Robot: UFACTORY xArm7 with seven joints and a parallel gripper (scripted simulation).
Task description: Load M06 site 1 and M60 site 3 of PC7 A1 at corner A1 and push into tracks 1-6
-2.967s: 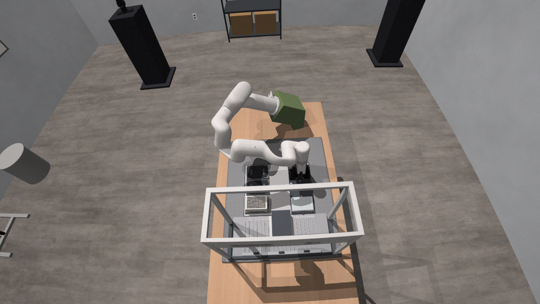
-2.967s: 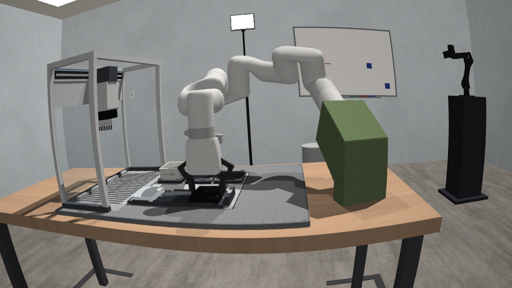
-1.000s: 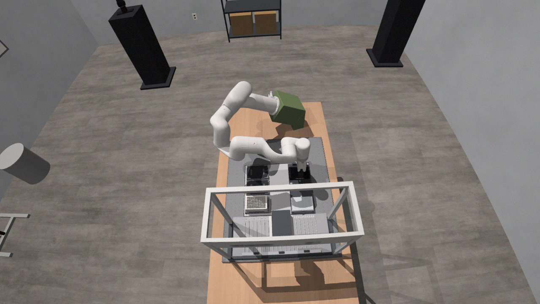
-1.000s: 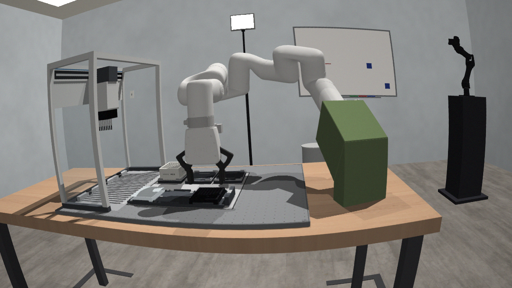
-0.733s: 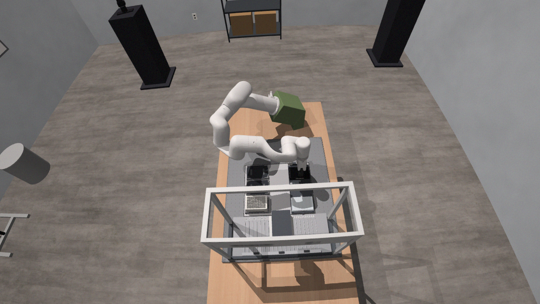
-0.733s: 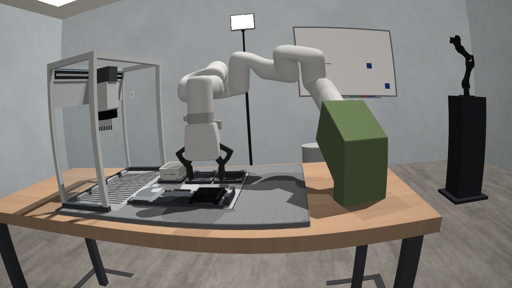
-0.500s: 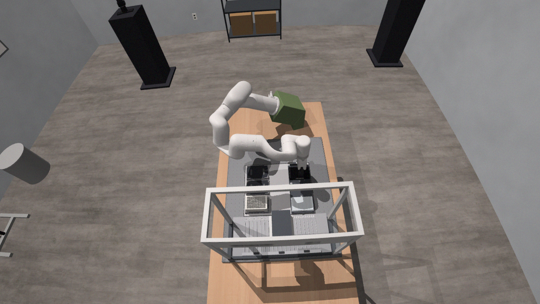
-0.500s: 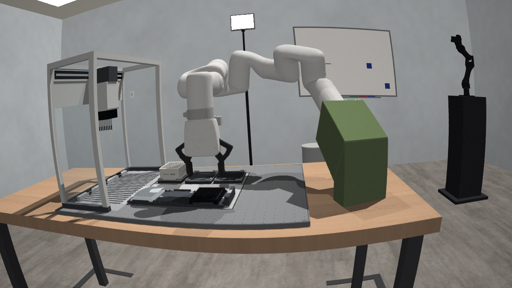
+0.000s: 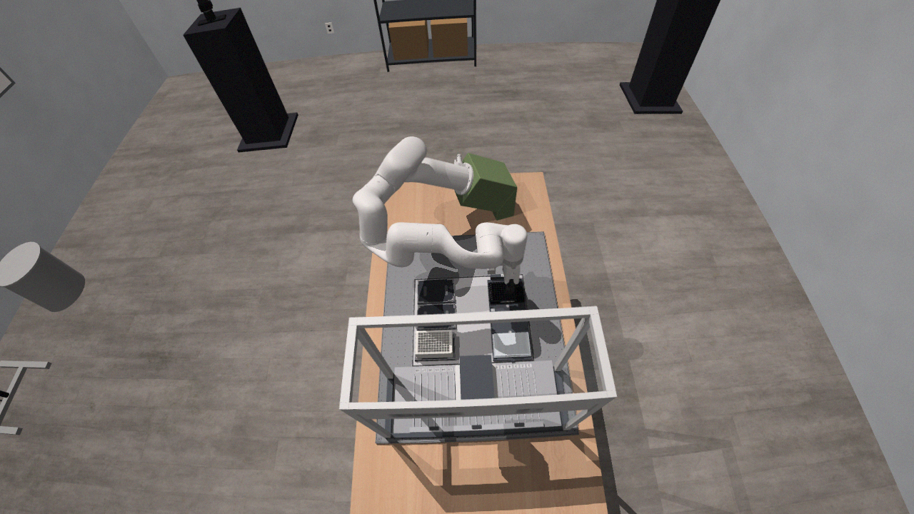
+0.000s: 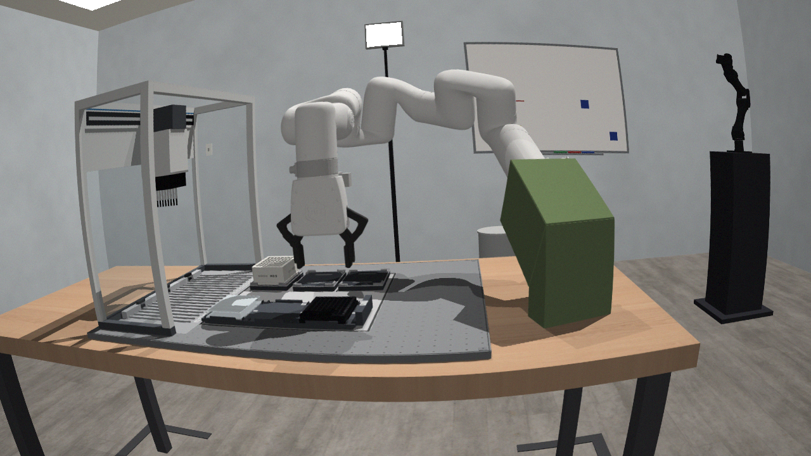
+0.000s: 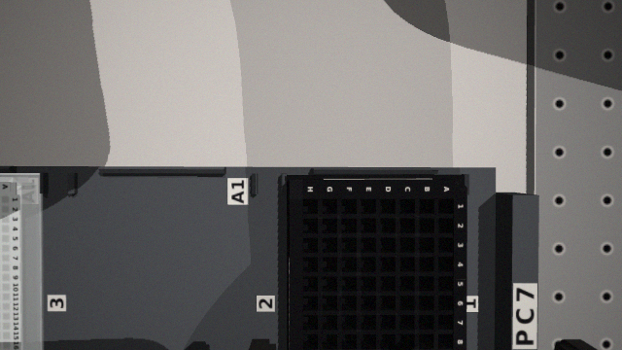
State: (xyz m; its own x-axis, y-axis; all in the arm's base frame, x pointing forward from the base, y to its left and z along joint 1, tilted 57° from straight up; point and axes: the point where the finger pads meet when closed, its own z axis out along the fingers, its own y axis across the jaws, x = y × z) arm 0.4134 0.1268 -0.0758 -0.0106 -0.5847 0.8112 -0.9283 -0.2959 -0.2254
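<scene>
In my wrist view I read "PC7" on the handle block of the plate carrier, in black letters on a white tag. On the carrier deck I see three white number tags, "3", "2" and a "1" half hidden by the plate edge, and one white "A1" tag at the corner of site 2. The black 96-well plate sits on site 1, next to the handle; its rim carries letters H to A along the top and numbers 1 to 8 down the side, with A and 1 meeting at the corner toward the handle. At the far left edge a pale plate lies on site 3, its rim numbered from 1 up to 16. Site 2 between them is bare deck.

The gripper hangs above the carrier with its fingers spread wide and nothing between them. Beyond the fingers stand three nests: two dark ones without plates and one with the white deep-well block; I cannot read its side label.
</scene>
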